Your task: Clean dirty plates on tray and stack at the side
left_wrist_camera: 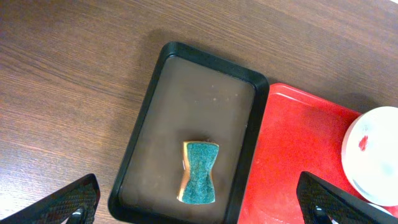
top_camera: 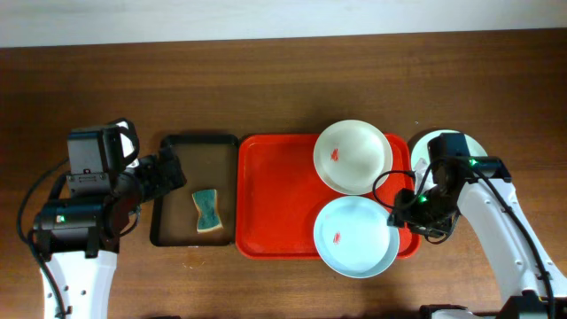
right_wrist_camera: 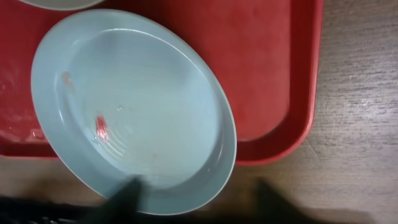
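Left arm bent at table's left side, left gripper (top_camera: 173,173) released, jaws spread wide above brown tray (left_wrist_camera: 140,134), holding nothing. Sponge (left_wrist_camera: 199,172) lies inside that tray.

Right arm reaches in from right, right gripper (right_wrist_camera: 199,202) partly spread, one finger over blue plate (right_wrist_camera: 134,106), other outside its rim; no clamp visible.

Blue plate: pale, shallow, small red smear, on red tray (top_camera: 275,195) near corner, overhanging front rim. White plate (top_camera: 353,157) smeared red, on tray behind it. Green plate (top_camera: 443,144) on table (top_camera: 266,89) right of tray, partly hidden by arm.
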